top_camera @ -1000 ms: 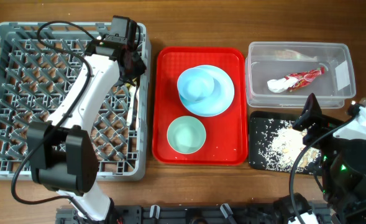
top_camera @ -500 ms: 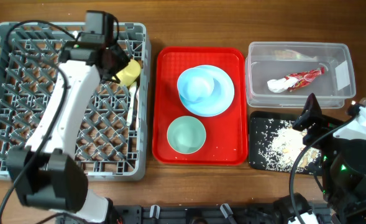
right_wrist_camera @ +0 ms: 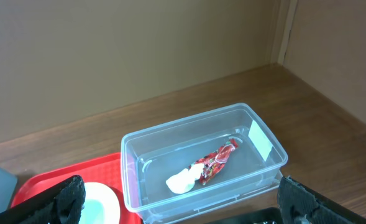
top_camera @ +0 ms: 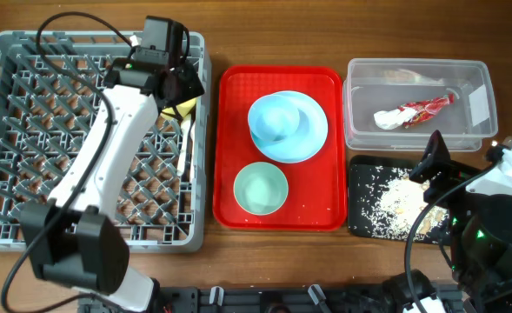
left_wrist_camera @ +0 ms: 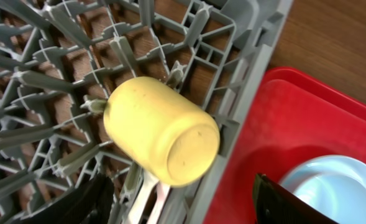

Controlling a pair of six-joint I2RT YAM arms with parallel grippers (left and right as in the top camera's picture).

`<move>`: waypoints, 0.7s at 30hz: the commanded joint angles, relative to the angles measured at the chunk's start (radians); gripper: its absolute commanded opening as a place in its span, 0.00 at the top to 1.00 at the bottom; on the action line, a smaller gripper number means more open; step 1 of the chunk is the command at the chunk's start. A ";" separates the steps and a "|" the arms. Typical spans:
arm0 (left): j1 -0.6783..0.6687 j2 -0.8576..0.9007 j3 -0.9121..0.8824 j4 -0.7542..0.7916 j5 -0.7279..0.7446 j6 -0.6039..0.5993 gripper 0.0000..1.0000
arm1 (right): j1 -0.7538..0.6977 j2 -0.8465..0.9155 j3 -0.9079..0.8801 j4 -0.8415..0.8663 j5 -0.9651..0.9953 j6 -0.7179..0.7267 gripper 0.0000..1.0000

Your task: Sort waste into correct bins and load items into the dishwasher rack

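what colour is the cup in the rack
Yellow cup, clearest in the left wrist view.

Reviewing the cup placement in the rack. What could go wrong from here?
1. The small yellow plastic cup lies on its side across the pegs by the rim of the grey plastic dishwasher rack, not seated; it may roll.
2. The open left gripper hangs close over it; a careless retreat could knock it toward the flat red serving tray.
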 commanded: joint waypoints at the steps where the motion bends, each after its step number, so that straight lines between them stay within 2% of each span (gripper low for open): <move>1: 0.004 0.056 -0.004 0.027 -0.029 -0.015 0.27 | -0.002 -0.003 0.009 0.002 0.016 0.012 0.00; 8: 0.005 0.101 -0.004 0.075 -0.041 -0.014 0.28 | -0.002 -0.003 0.009 0.002 0.016 0.012 0.00; 21: -0.002 0.169 -0.006 0.063 -0.096 -0.015 0.26 | -0.002 -0.003 0.009 0.002 0.016 0.012 0.00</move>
